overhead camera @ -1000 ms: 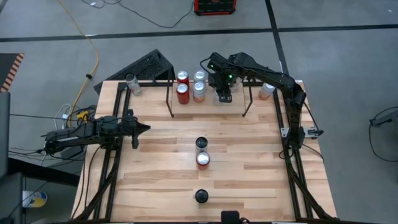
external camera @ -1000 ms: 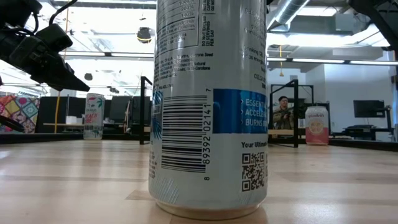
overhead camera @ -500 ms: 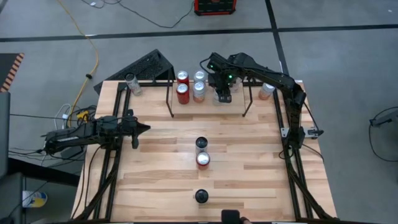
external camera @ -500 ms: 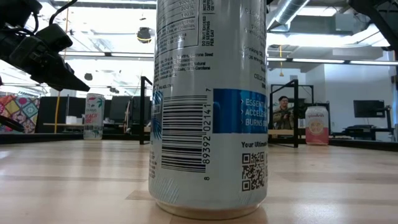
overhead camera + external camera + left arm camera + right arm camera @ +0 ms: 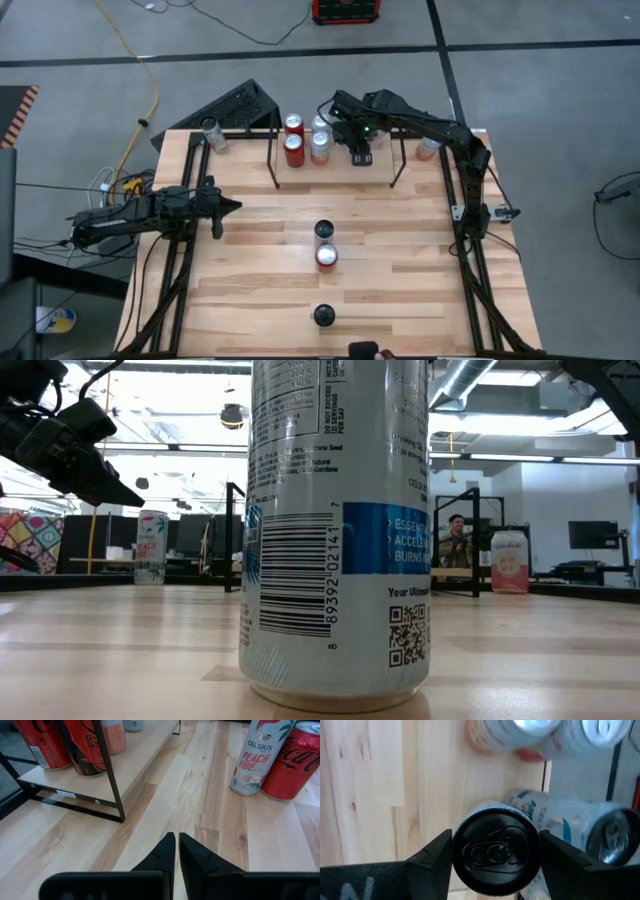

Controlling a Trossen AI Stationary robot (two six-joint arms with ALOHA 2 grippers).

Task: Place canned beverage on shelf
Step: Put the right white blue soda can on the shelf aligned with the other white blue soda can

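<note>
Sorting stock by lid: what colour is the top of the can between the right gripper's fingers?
Black, pull tab included; the can shows best in the right wrist view.

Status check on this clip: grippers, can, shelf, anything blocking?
Right gripper over shelf, fingers either side of black-topped can. Left gripper shut, waiting at table's left. Another can stands upright right beside the black-topped one.

From my station the grey concrete floor runs around the wooden table, crossed by dark seams. A yellow cable trails at ten o'clock, a red case sits at twelve. Level across the table I see bright ceiling lights, a monitor and a seated person.
</note>
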